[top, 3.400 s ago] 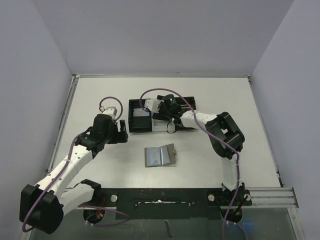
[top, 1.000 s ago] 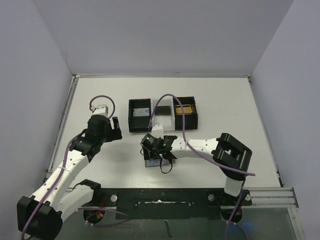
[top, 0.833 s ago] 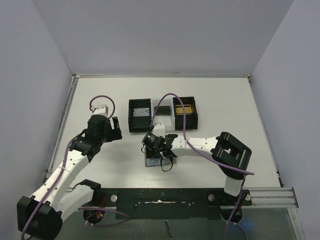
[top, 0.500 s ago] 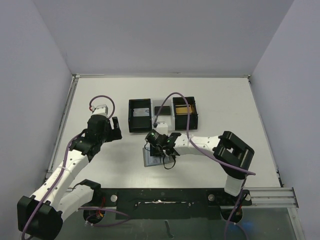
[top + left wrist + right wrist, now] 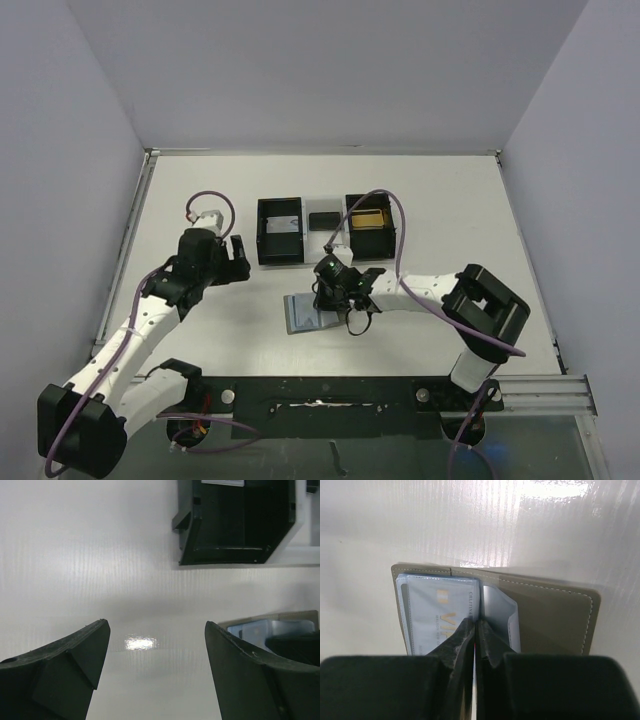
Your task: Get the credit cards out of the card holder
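Left jaws: the left gripper (image 5: 238,262) hangs over the bare white worktop (image 5: 190,195), on the side toward the left edge. Its jaws stand wide apart, and I see only worktop between them from the wrist camera.
Tray: a black three-compartment tray (image 5: 262,248) sits mid-worktop, on the far side of the holder. I see a yellowish item (image 5: 368,218) in its right compartment. A corner of the tray (image 5: 225,555) shows at the top of my left wrist view.
Card holder: the card holder (image 5: 300,313) lies open and flat, inner side up. It is near the middle of the worktop, closer to the near edge than the tray.
Cards: one credit card (image 5: 437,612), pale blue with gold lettering, sits tucked in the holder's left panel. A paler sheet (image 5: 497,611) shows in the right panel; card or pocket, I cannot tell.
Right jaws: the right gripper (image 5: 325,298) is down on the open holder. Its jaws are pressed together, tips at the fold and against the card's right edge. Whether they pinch the card, I cannot tell.
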